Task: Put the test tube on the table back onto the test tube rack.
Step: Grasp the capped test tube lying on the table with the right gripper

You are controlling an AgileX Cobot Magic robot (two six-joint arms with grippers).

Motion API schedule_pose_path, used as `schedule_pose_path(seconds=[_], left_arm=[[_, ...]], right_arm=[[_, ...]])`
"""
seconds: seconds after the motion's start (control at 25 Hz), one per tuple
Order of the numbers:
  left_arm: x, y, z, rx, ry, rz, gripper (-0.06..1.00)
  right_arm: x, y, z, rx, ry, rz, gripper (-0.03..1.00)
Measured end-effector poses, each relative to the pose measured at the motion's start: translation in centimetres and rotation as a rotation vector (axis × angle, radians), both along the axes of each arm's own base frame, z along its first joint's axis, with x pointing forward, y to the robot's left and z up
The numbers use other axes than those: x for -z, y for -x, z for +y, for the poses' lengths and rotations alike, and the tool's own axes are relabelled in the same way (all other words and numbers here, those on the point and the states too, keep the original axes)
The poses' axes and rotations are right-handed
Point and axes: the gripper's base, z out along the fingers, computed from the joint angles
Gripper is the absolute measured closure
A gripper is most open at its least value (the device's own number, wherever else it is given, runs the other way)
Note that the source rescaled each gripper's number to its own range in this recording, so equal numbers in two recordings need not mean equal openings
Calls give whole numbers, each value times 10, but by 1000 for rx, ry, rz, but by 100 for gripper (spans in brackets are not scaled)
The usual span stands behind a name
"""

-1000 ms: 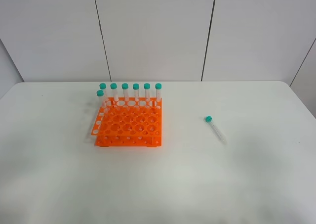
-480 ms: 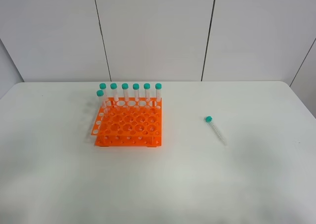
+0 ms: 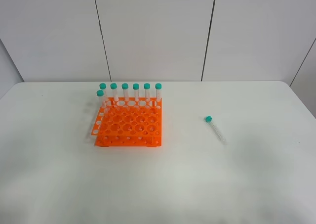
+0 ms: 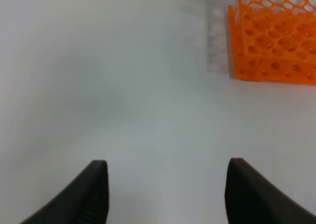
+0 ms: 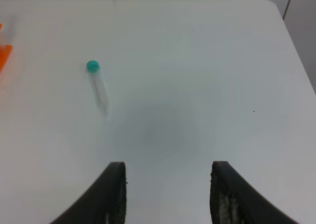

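Two end effectors (image 4: 168,163) (image 5: 169,164), spread, above table (image 3: 247,184)

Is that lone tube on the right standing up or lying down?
Lying down. The test tube rests flat on the table, its full length showing, apart from the test tube rack.

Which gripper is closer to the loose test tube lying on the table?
Right. The right gripper has the tube just ahead; the left gripper faces the rack.

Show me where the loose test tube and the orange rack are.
test tube (image 3: 216,130), exterior high view, middle of its clear body.
test tube rack (image 3: 129,141), exterior high view, front wall.
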Motion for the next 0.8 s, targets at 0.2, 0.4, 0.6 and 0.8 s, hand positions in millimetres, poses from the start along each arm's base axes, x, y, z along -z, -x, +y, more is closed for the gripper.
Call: schedule_pose_path(seconds=[0.2,0.4,0.6,0.8], left_arm=[[0,0,0,0,0,0,-6],[0,0,0,0,0,0,-6],[0,0,0,0,0,0,-6],[0,0,0,0,0,0,-6]], right_arm=[[0,0,0,-3,7,1,25],[-8,2,2,-26,22,-20,5],[-21,-15,3,-48,-16,51,-3],[-48,-45,2,-63,-31,98,-3]])
